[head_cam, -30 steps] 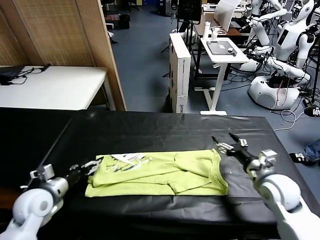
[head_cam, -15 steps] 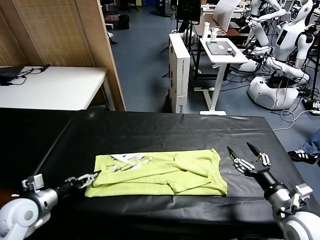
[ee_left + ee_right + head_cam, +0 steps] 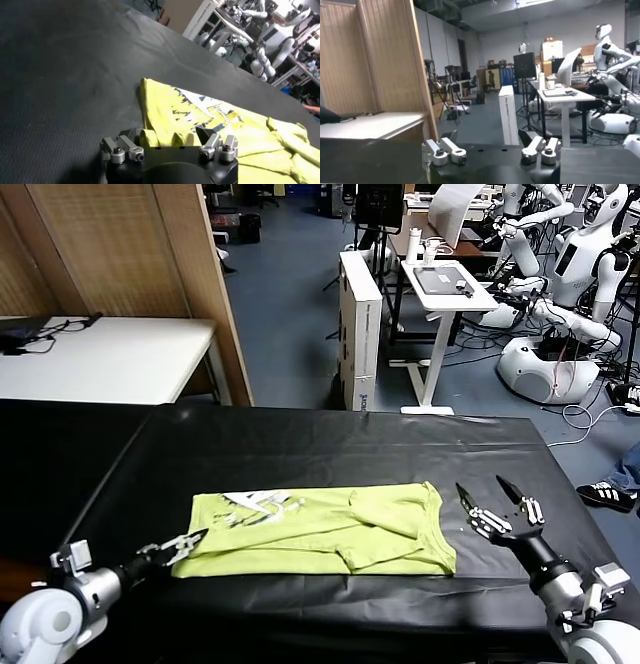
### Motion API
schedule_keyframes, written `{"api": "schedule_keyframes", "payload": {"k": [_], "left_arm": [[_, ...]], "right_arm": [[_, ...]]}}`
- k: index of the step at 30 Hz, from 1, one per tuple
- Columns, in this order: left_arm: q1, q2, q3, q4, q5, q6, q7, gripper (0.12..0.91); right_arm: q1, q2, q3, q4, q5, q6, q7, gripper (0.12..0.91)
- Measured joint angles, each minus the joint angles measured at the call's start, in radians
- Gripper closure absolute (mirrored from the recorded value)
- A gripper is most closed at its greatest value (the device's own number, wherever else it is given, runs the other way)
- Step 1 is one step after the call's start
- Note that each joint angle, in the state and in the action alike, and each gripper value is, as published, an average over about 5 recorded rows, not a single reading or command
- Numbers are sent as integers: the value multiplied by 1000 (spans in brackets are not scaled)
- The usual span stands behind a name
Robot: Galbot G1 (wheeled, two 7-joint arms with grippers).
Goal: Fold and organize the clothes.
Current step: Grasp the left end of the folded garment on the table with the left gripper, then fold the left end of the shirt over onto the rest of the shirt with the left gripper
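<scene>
The clothes are one lime yellow-green T-shirt (image 3: 320, 532), lying flat on the black table (image 3: 300, 444) and folded into a long band. A whitish print (image 3: 255, 504) shows at its far left end. My left gripper (image 3: 185, 546) is at the shirt's near left corner and stands open. In the left wrist view, that corner of the shirt (image 3: 215, 120) bunches up between the spread jaws of the left gripper (image 3: 167, 136). My right gripper (image 3: 495, 504) is open, a little to the right of the shirt and apart from it. The right wrist view shows the right gripper (image 3: 487, 137) with nothing between its jaws.
Beyond the black table are a white table (image 3: 110, 359) at the far left, a wooden partition (image 3: 150, 274), a tall white box (image 3: 360, 324) and a small white standing desk (image 3: 445, 289). Other robots (image 3: 560, 314) stand at the far right. Bare black tabletop surrounds the shirt.
The left gripper slid from the shirt's left edge to its near left corner. The right gripper drew away from the shirt's far right corner, to the right and nearer. Both stayed open.
</scene>
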Motion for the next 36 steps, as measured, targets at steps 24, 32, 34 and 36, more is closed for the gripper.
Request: {"api": "schedule_keyframes", "payload": {"k": [24, 32, 34, 36], "left_arm": [[-3, -33, 18, -6, 32, -37, -71, 831], [24, 3, -39, -50, 101, -73, -115, 833], [39, 19, -65, -64, 137, -93, -117, 833], [58, 38, -97, -78, 168, -112, -121, 833]], "right_arm": [[9, 39, -56, 1, -27, 15, -14, 118], [32, 45, -81, -26, -34, 15, -5, 118], [40, 46, -87, -33, -36, 15, -3, 118], [46, 48, -94, -40, -40, 14, -2, 118]]}}
